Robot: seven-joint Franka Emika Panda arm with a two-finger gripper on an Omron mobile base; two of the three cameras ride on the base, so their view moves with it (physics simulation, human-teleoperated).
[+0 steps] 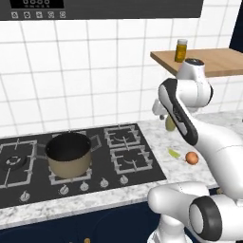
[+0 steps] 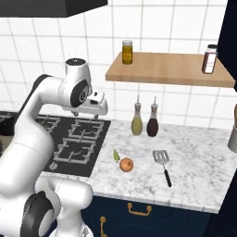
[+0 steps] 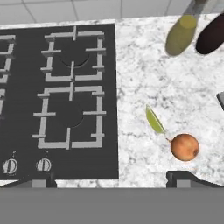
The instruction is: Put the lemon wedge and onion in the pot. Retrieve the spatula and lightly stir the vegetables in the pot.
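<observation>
Lemon wedge [image 3: 155,120] is lying on the marble table [image 3: 183,87], touching or just beside the onion [image 3: 184,147], right of the hob and well apart from the pot [image 1: 69,154]. Its long axis is running diagonally in the hand view, slim tip aiming away from the onion. Gripper [image 3: 109,181] is hovering high above the hob's edge, jaws standing wide apart. Best approach, I'd judge: shifting over the wedge, turning the jaws across its narrow width, then descending. Spatula [image 2: 163,165] is waiting further right.
</observation>
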